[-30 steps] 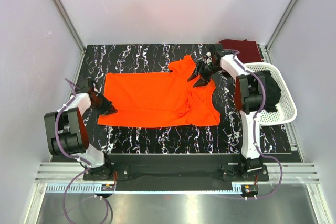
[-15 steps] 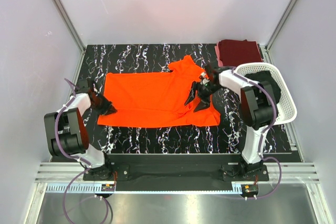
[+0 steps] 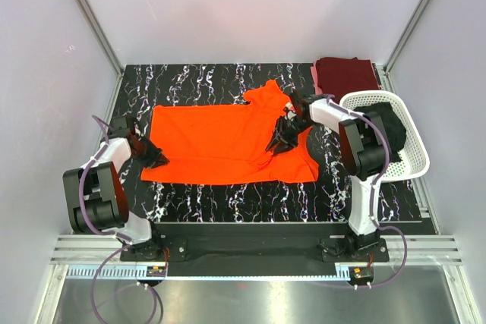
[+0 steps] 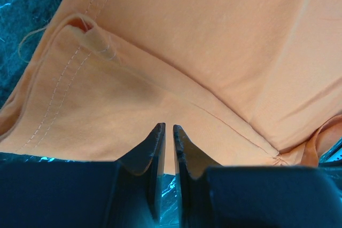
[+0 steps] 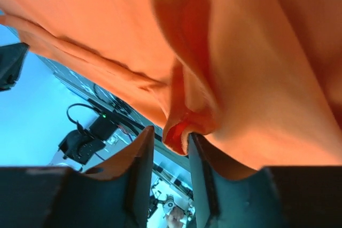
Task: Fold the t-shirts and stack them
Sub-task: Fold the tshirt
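Note:
The bright orange t-shirt [image 3: 220, 142] lies spread on the black marbled table [image 3: 197, 77], with a wrinkled fold at its right part. My left gripper [image 3: 152, 155] is at the shirt's near left corner. In the left wrist view [image 4: 169, 126] its jaws are almost closed above the shirt's near edge. My right gripper [image 3: 282, 136] is over the shirt's right part. In the right wrist view [image 5: 170, 131] its jaws stand apart, with a fold of orange cloth [image 5: 179, 126] between them that touches one finger. The maroon t-shirt [image 3: 347, 75] lies folded at the back right. The black t-shirt [image 3: 392, 128] sits in the basket.
The white perforated basket [image 3: 416, 158] stands at the table's right edge beside the right arm. Grey walls and metal frame posts enclose the table on three sides. Bare marbled table shows behind the shirt and along the near edge [image 3: 250, 195].
My right gripper moved from the shirt's back sleeve forward and left over the shirt's right part, and the cloth there has bunched. My left gripper has hardly moved.

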Robot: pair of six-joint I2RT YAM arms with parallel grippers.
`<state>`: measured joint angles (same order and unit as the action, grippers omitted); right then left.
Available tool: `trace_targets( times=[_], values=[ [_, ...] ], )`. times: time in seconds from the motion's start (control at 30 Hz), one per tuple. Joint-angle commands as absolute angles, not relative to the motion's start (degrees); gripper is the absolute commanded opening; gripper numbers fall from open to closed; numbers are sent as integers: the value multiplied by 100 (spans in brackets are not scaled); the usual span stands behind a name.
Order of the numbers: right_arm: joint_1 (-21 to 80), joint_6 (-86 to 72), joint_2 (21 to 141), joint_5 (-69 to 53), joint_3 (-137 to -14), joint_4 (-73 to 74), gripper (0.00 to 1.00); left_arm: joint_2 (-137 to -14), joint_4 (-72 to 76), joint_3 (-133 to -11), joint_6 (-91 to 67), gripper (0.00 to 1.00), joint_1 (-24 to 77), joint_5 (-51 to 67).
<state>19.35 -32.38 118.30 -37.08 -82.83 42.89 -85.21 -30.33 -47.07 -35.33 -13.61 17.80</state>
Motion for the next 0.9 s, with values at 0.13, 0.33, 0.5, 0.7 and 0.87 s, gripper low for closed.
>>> trace_targets(
  times=[0.13, 0.33, 0.5, 0.7, 0.87],
  values=[
    [2188, -3533, 12892, -4507, -10191, 4130, 51, -8402, -2988, -4878, -3454, 15, -1406, 1784],
    [1812, -2586, 12218, -3485, -10162, 5254, 68, -8481, -2962, -4992, -3489, 15, -1415, 1749],
    [1381, -2258, 10727, -2594, -8617, 5398, 72, -8622, -2918, -5045, -3489, 15, -1424, 1767],
    [1107, -2372, 9870, -2810, -7076, 4440, 67, -8806, -2927, -5106, -3489, 16, -1424, 1845],
    [1248, -2575, 10572, -3323, -7900, 4368, 69, -8807, -2287, -5273, -3025, 36, -1170, 2907]
  ],
)
